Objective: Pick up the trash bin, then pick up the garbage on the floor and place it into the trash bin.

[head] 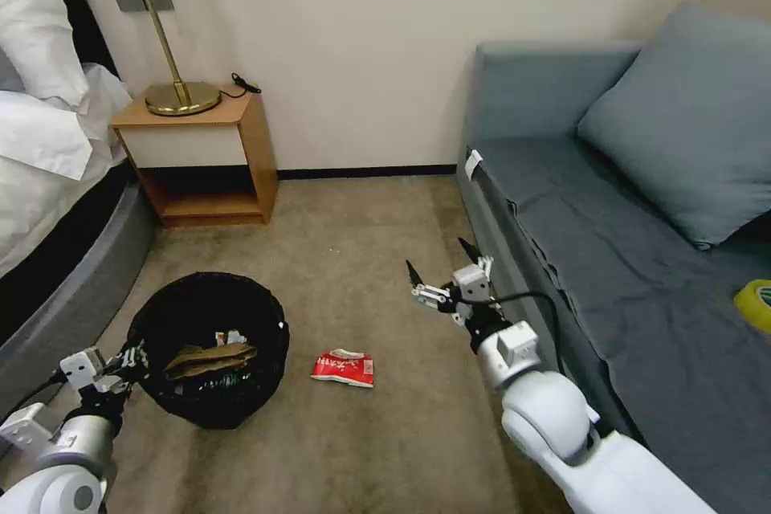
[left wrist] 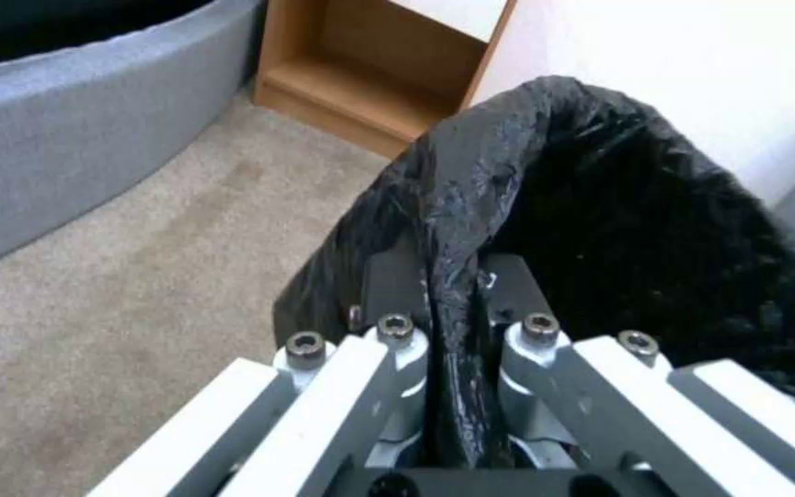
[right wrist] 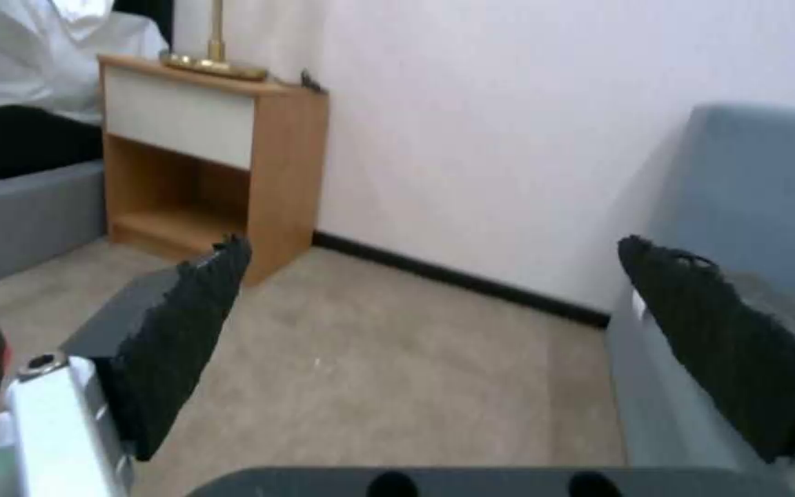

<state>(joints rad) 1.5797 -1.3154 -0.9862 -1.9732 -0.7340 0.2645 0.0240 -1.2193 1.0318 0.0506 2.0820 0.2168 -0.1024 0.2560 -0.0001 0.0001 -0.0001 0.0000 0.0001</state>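
Bin held at its rim on the left, one red packet on open carpet, right gripper empty.

The left gripper is clamped on the bag-lined rim of the black trash bin, mouth facing up, brown paper inside. The red-white packet lies flat just beside the bin, its long side running across the view, bare carpet around it. The right gripper hangs spread wide near the sofa edge; the nightstand stands well apart by the wall.
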